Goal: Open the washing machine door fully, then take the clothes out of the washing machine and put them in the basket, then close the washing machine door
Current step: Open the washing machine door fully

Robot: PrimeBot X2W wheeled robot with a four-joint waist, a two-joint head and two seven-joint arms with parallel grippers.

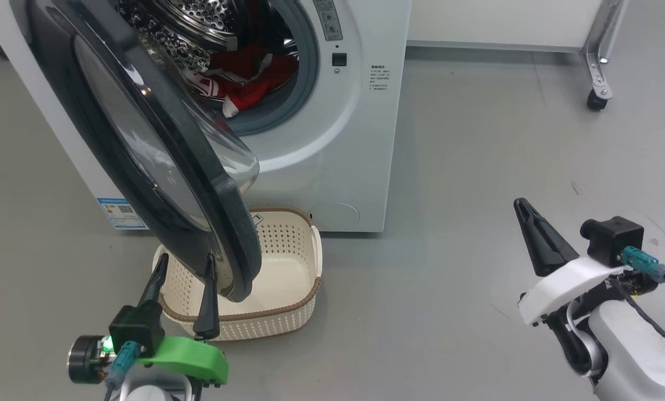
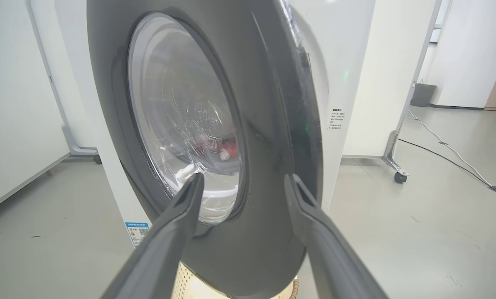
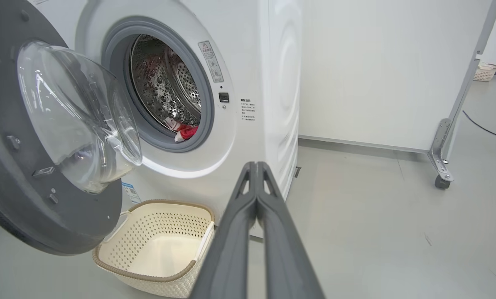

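My left gripper (image 1: 187, 257), spread wide and empty, is the nearer one, just at the lower rim of the part-open washing machine door (image 1: 221, 223) above the basket (image 1: 279, 211), with the clothes (image 1: 254, 78) in the drum (image 1: 199, 16) beyond it and my right gripper (image 1: 521, 205) pinched shut well apart.

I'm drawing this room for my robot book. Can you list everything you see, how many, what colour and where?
washing machine: one, white, on the grey floor ahead
washing machine door: one, black rim with clear glass, swung open, lower edge above the basket
clothes: one heap, red with white trim, inside the drum
basket: one, cream with brown rim, empty, on the floor before the machine
sticker: one, blue, low on the machine's front
caster: one, black, under a metal leg, far right
cable: one, black, along the floor
left gripper: one, dark fingers, open, by the door's lower edge
right gripper: one, dark fingers, shut, low right
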